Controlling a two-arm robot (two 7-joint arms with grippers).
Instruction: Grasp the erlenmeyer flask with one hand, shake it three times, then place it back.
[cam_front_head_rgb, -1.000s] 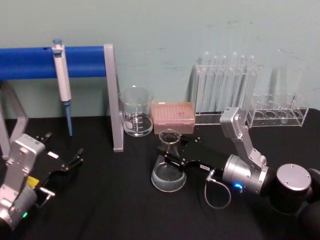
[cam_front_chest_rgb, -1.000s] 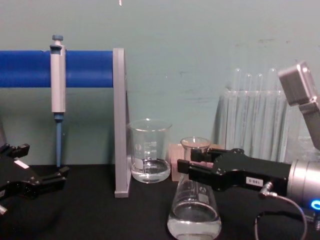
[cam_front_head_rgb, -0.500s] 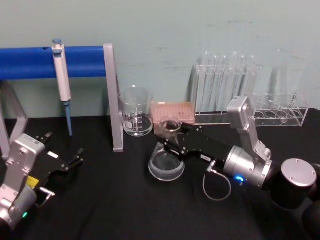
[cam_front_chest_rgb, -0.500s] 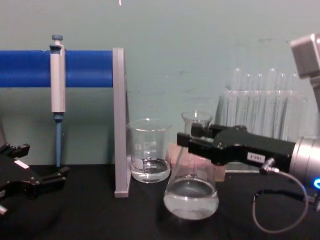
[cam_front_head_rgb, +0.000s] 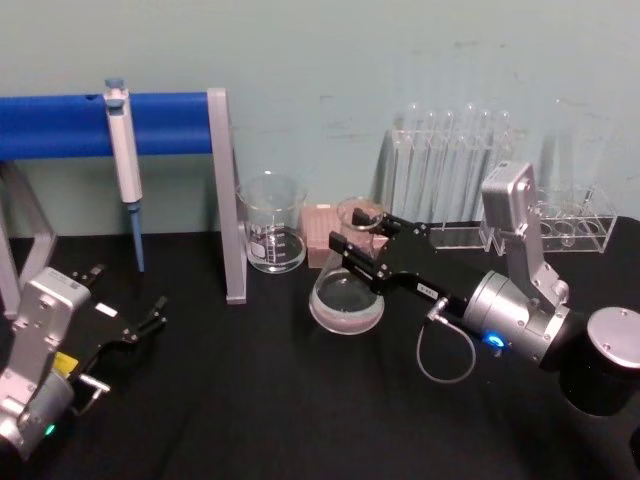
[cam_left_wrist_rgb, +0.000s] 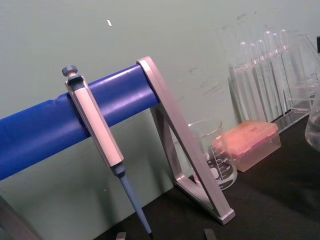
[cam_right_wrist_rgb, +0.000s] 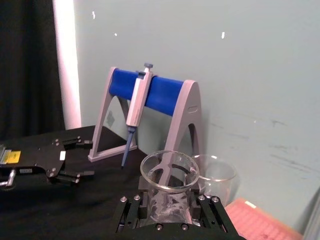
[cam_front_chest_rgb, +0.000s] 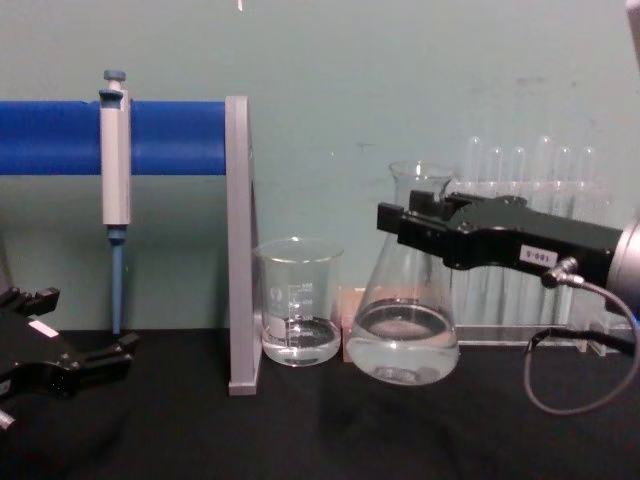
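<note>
Chest view: right arm's black two-fingered claw (cam_front_chest_rgb: 398, 222) is clamped on the neck of the clear glass conical erlenmeyer flask (cam_front_chest_rgb: 405, 320). Flask looks lifted off the black bench (cam_front_chest_rgb: 200, 430), just beside the straight-sided glass beaker (cam_front_chest_rgb: 298, 310), in front of the clear test-tube rack (cam_front_chest_rgb: 520, 200). Risks: smooth neck could slip thru the grip on a hard shake; wide swings could clip beaker or rack; liquid could slosh out. Long axis approx upright, mouth up, slight lean. Left claw (cam_front_head_rgb: 125, 295) parked at bench's left, fingers apart.
</note>
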